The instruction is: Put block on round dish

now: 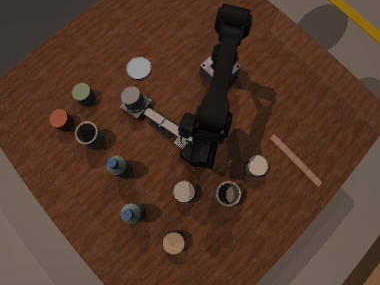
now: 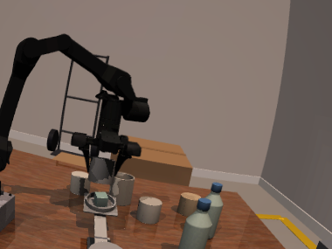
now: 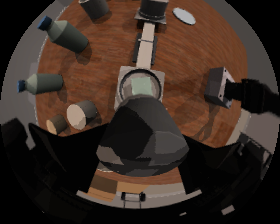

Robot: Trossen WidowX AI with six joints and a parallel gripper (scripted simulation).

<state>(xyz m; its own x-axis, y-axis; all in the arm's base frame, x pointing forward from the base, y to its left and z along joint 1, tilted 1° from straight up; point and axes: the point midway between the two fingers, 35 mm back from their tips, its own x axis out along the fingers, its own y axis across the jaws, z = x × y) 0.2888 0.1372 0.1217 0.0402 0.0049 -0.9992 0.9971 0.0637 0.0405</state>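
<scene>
Off to the side of my jaws, which are clamped on the lifted cup [image 2: 101, 170], the pale green block [image 2: 101, 198] sits uncovered on the balance's [image 1: 161, 121] near pad, with the round dish [image 1: 138, 68] beyond the far cup [image 1: 131, 97].

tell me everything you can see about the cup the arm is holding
The lifted cup is a plain grey, matte, tapered cup held upside down, its wider open mouth facing down. The gripper is shut on it, black fingers pressing its sides. It hangs in the air, slightly tilted, higher than the balance pan and off to its side, touching nothing else. On that pan the small pale green block sits uncovered.
</scene>
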